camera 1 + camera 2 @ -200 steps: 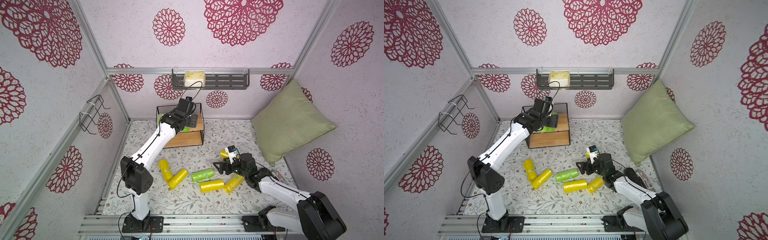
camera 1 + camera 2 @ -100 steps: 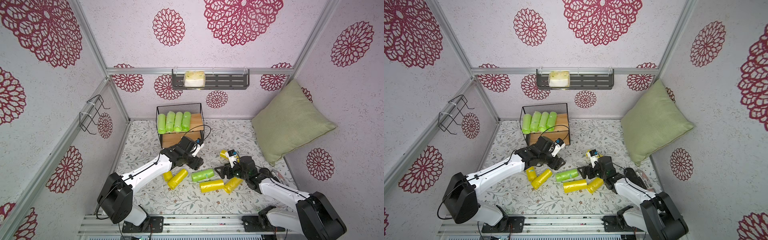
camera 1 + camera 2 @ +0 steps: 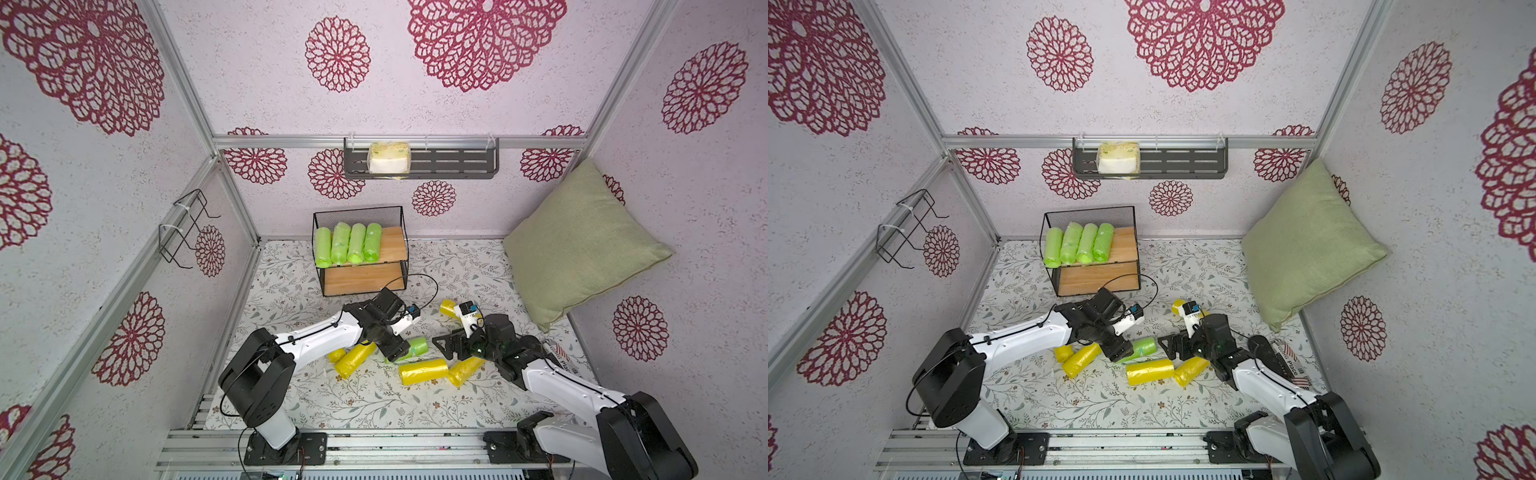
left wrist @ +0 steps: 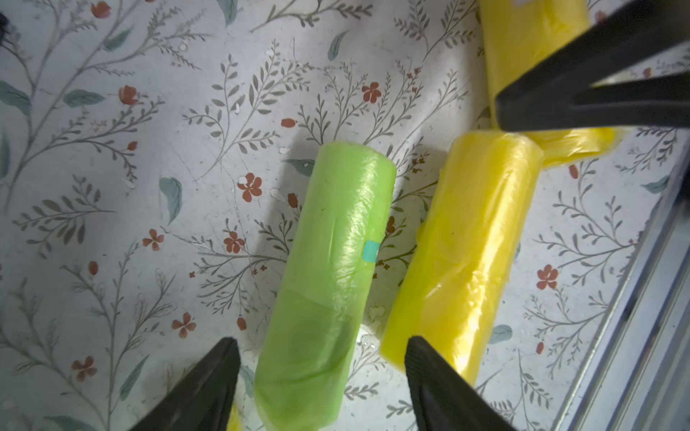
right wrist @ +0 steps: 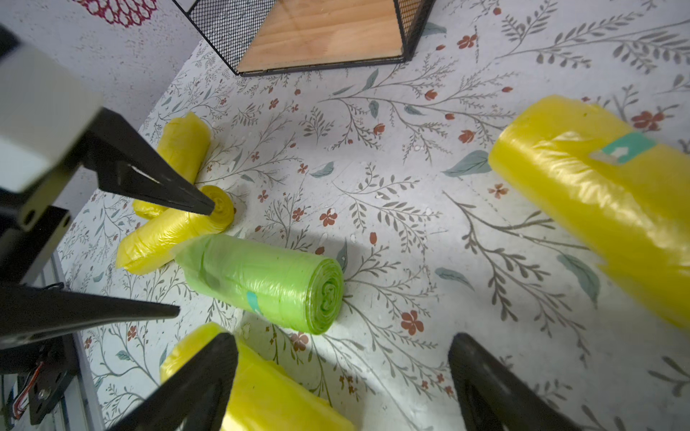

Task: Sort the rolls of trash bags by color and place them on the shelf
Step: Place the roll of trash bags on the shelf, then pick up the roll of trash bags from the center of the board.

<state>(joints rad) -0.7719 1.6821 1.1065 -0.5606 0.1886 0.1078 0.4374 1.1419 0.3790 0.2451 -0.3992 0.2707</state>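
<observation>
The shelf [image 3: 392, 245] stands at the back wall with several green rolls [image 3: 347, 245] side by side on its upper board; the lower board is bare. One green roll [image 3: 417, 345] [image 4: 328, 261] [image 5: 261, 278] lies on the floral floor among several yellow rolls [image 3: 423, 371] [image 3: 1150, 372]. My left gripper [image 3: 394, 352] [image 4: 319, 343] is open, its jaws on either side of that green roll's end without touching it. My right gripper [image 3: 446, 347] [image 5: 341, 339] hangs open just right of that roll, one finger [image 5: 201, 377] over a yellow roll [image 5: 269, 395].
A green pillow [image 3: 582, 245] leans in the right corner. On the back wall, a dark slotted rack [image 3: 453, 164] holds a wrapped pack [image 3: 388, 158]. A wire hanger [image 3: 183, 232] juts from the left wall. A printed packet [image 3: 561, 357] lies under the right arm.
The left arm has swung down from the shelf to the floor and now sits over the green roll with its jaws wider. The right arm has barely shifted.
</observation>
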